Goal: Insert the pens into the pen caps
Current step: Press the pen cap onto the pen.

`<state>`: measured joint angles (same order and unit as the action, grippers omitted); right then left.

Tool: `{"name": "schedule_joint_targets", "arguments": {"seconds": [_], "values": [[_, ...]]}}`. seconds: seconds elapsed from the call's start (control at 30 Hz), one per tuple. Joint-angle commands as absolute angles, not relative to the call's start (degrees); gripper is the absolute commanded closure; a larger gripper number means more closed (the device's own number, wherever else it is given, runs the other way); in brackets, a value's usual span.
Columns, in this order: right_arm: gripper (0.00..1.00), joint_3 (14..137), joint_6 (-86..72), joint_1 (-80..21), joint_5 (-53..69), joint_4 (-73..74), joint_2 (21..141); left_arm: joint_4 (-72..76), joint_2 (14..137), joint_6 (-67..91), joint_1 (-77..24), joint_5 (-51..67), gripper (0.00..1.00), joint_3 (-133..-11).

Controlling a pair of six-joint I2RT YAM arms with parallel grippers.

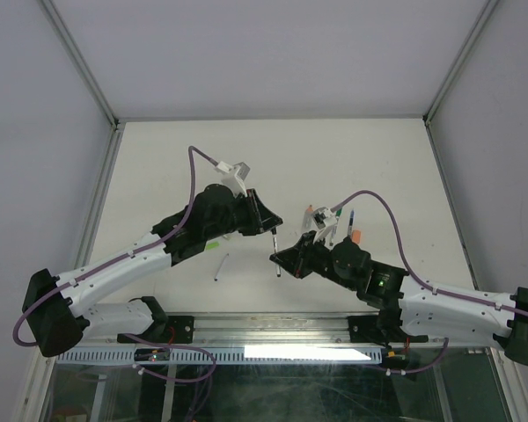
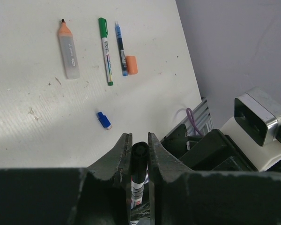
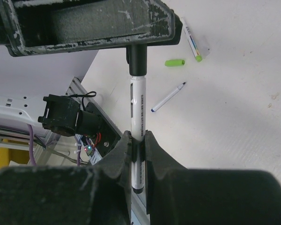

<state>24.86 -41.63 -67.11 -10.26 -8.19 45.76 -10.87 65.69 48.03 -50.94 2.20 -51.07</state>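
**Pen and black cap held between the two arms**

Top external: the left end effector (image 1: 272, 229) and the right end effector (image 1: 282, 260) meet above the near half of the bench (image 1: 158, 158), about midway between its left and right edges. A white pen (image 1: 276, 246) runs from one to the other.

Left wrist: the left end effector is clenched on a black cap (image 2: 139, 154), and the pen's white barrel shows under it. On the bench beyond lie a blue cap (image 2: 103, 119), an orange cap (image 2: 131, 64) touching a blue pen (image 2: 120, 49), a green-capped pen (image 2: 105, 47) and an orange highlighter (image 2: 68, 51).

Right wrist: the right end effector is clenched on the white pen's barrel. The black cap sits on the pen's far end, pinched by the left fingers. A green cap (image 3: 174, 62) lies on the bench between a thin pen (image 3: 168, 97) and a green-tipped pen (image 3: 193, 40).
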Motion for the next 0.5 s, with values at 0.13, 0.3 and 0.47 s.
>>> {"name": "schedule_joint_targets", "arguments": {"seconds": [0.13,0.3,0.47], "values": [[1.00,29.41,-38.18,-67.09,-19.36,-8.45,45.30,-7.47,66.09,48.68,-51.07,4.32,1.00,-51.28],[1.00,32.89,-36.74,-65.52,-23.12,-7.30,46.76,-7.36,66.80,46.91,-51.85,5.00,1.00,-51.53],[1.00,35.89,-35.71,-59.57,-20.10,-7.19,46.46,-9.24,69.22,45.16,-53.41,3.69,1.00,-52.37]]}}
